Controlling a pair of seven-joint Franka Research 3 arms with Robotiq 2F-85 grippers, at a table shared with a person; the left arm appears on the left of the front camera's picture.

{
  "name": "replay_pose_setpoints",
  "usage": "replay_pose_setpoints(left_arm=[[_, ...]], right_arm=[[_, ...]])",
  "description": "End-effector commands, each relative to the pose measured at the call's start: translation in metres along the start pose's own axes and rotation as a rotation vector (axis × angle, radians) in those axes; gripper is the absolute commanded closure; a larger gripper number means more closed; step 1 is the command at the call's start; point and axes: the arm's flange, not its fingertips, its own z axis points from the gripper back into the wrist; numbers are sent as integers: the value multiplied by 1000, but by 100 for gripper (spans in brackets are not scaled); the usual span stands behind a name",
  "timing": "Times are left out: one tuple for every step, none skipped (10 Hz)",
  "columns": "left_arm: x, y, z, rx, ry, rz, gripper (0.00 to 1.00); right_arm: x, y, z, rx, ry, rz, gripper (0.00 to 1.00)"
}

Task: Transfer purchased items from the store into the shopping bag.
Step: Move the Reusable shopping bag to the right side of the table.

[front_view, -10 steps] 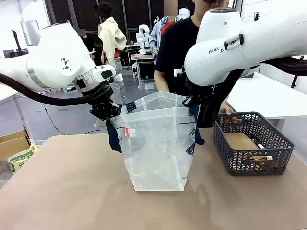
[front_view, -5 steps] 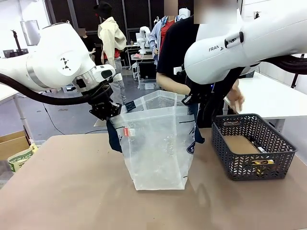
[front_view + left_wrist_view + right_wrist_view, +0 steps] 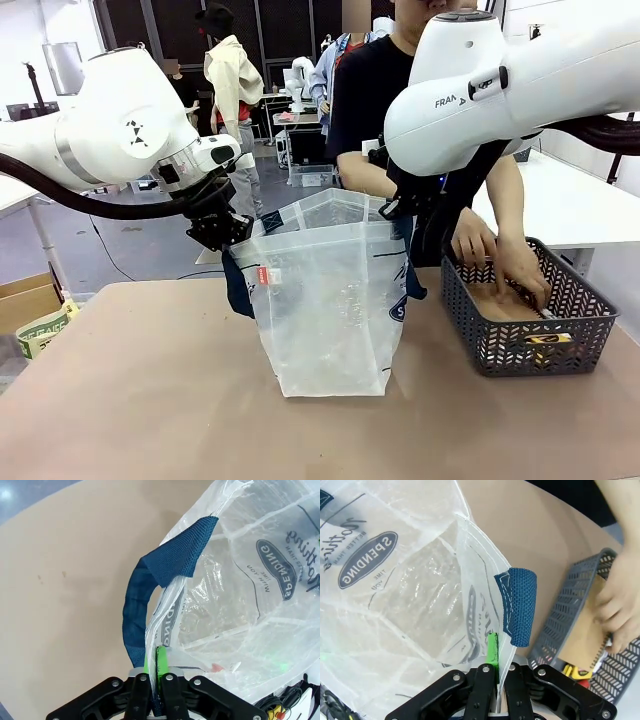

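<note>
- The left gripper [image 3: 154,659] is clamped tight, its green pads pressing the clear rim of the shopping bag [image 3: 330,300] between them; a navy handle [image 3: 149,587] arches up just beyond its fingertips, on the side away from the bag's mouth
- The right gripper [image 3: 500,662] pinches the opposite rim the same way, jaws drawn together on the thin plastic; the second handle [image 3: 520,605] folds over the rim directly ahead of its fingers
- Between the two grippers the bag stands upright on the tan table [image 3: 130,400], its mouth stretched open; the oval logo print shows through the film in both wrist views; a small red tag [image 3: 264,275] sits on the side seam just below the left gripper
- The dark grey lattice basket [image 3: 520,345] rests on the table beside and below the right gripper, on its side away from the bag and apart from the bag itself
- A person across the table reaches into the basket with both hands; one hand [image 3: 472,240] dips over the rim nearest the right gripper; the other hand [image 3: 525,270] lies farther from it, on the flat tan-brown pack [image 3: 490,300]
- A yellow-marked piece [image 3: 545,340] shows through the lattice at the basket's end away from the right gripper
</note>
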Motion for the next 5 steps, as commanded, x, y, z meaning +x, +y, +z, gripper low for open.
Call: replay_pose_setpoints(left_arm=[[-1,3,1,4,-12,16,100],[-1,3,1,4,-12,16,100],[-1,3,1,4,-12,16,100],[-1,3,1,4,-12,16,100],[-1,3,1,4,-12,16,100]], right_arm=[[0,-1,1,0,10,-13,100],[0,-1,1,0,10,-13,100],[0,-1,1,0,10,-13,100],[0,-1,1,0,10,-13,100],[0,-1,1,0,10,-13,100]])
